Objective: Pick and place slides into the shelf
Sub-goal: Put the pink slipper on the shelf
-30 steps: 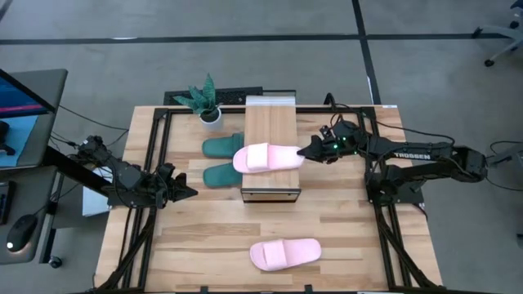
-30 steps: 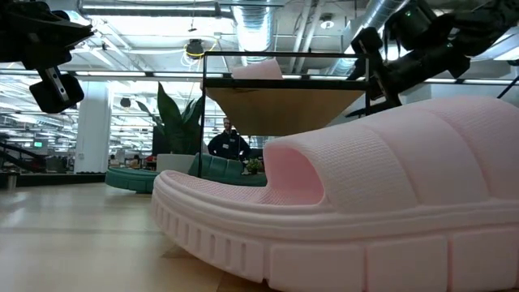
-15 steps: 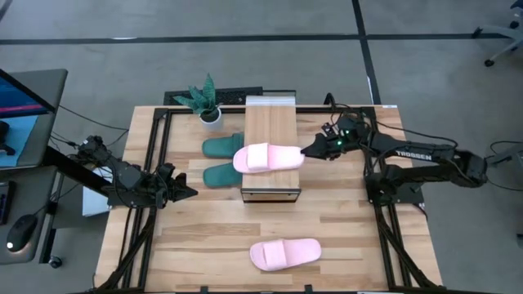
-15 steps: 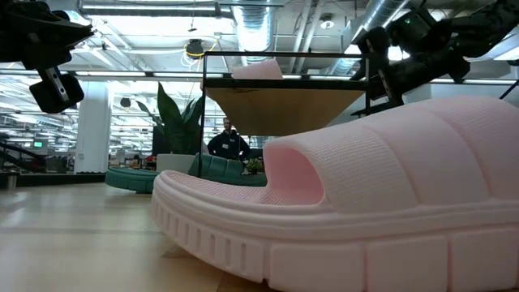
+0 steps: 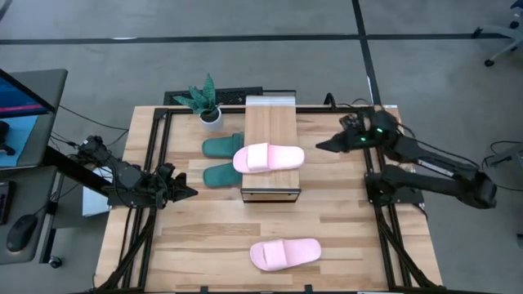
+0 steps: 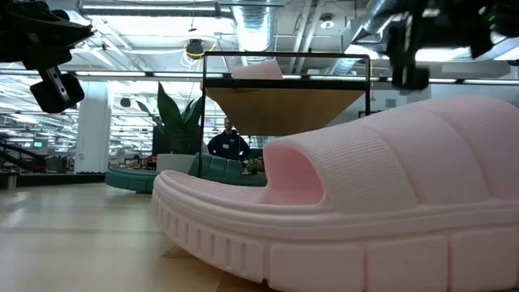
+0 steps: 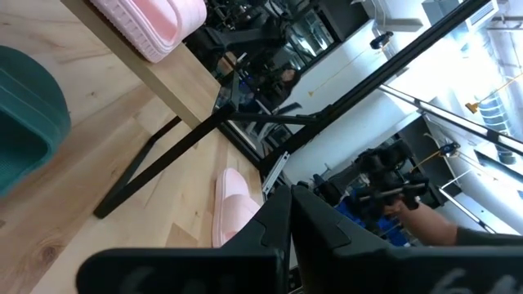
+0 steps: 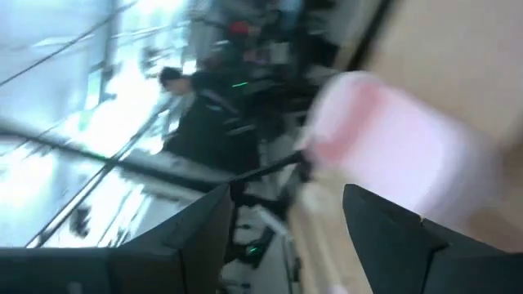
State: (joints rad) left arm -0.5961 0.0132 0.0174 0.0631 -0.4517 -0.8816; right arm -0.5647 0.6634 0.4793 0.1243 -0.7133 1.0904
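Slides: one pink slide (image 5: pixel 269 157) lies crosswise on the light plank top of the shelf (image 5: pixel 270 122), its toe end hanging past the plank's left edge. My right fingers (image 5: pixel 323 145) hang just off to the right of the shelf, clear of that slide and touching nothing; in the right wrist view the two dark fingers (image 8: pixel 200 237) stand spread apart with nothing between them, and the pink slide shows blurred beyond them.

The second pink slide (image 5: pixel 284 253) sits alone on the worktop (image 5: pixel 343 237) near its front edge, well apart from the shelf. In the low view it fills the foreground, with the shelf behind it and the first slide's pink edge showing on top.

The two green slides (image 5: pixel 225 161) lie side by side on the worktop just left of the shelf, close below the potted plant (image 5: pixel 205 100).

My left fingers (image 5: pixel 186 193) wait over the left part of the worktop, pointing toward the green pair; in the left wrist view they are drawn together, holding nothing.

A person (image 6: pixel 229 143) is visible in the room beyond the worktop.
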